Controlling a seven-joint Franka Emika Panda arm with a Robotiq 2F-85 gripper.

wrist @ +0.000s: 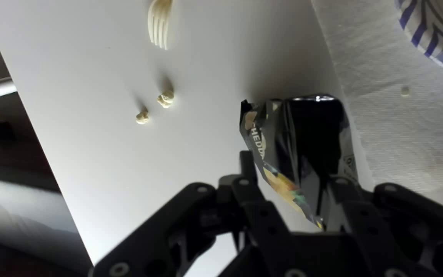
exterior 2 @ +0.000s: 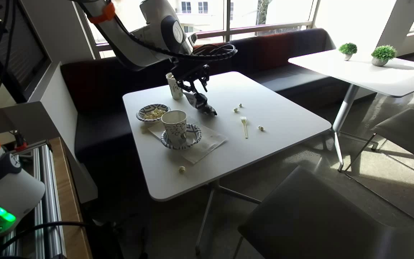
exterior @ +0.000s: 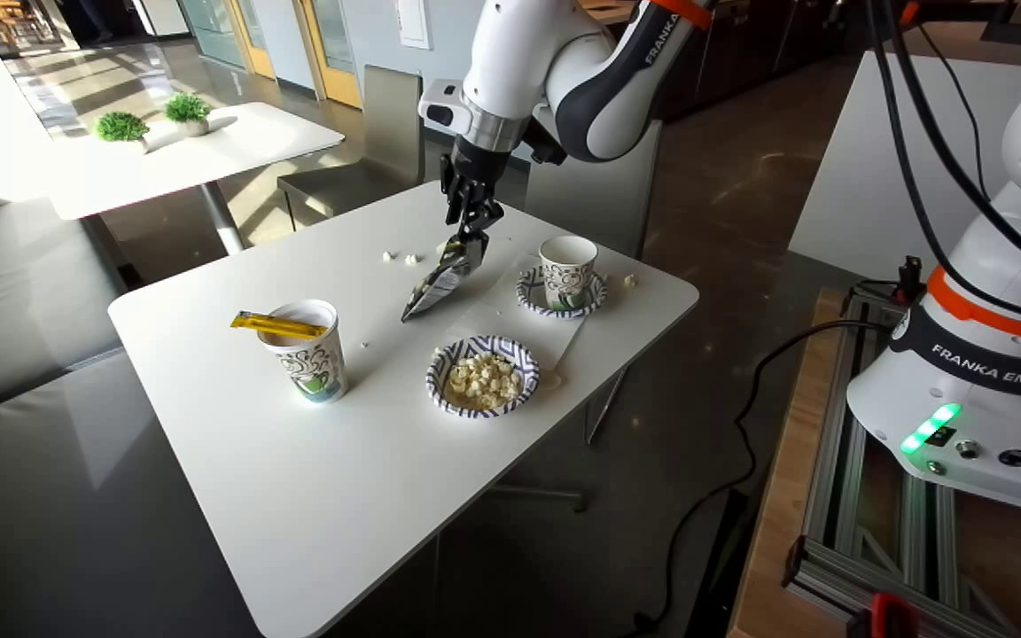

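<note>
My gripper is low over the white table, its fingers partly closed around a dark, shiny snack bag. The bag is tilted, its upper end between the fingers and its lower end close to the tabletop. In an exterior view the bag slopes away below the gripper. In the wrist view the bag shows part of a word and a yellow-green patch. One fingertip touches its edge there; the other fingertip is hidden in dark. A white paper napkin lies beside the bag.
A paper cup with a yellow packet across its top stands near a patterned popcorn bowl. Another cup stands in a second bowl on the napkin. A fork and loose popcorn lie on the table.
</note>
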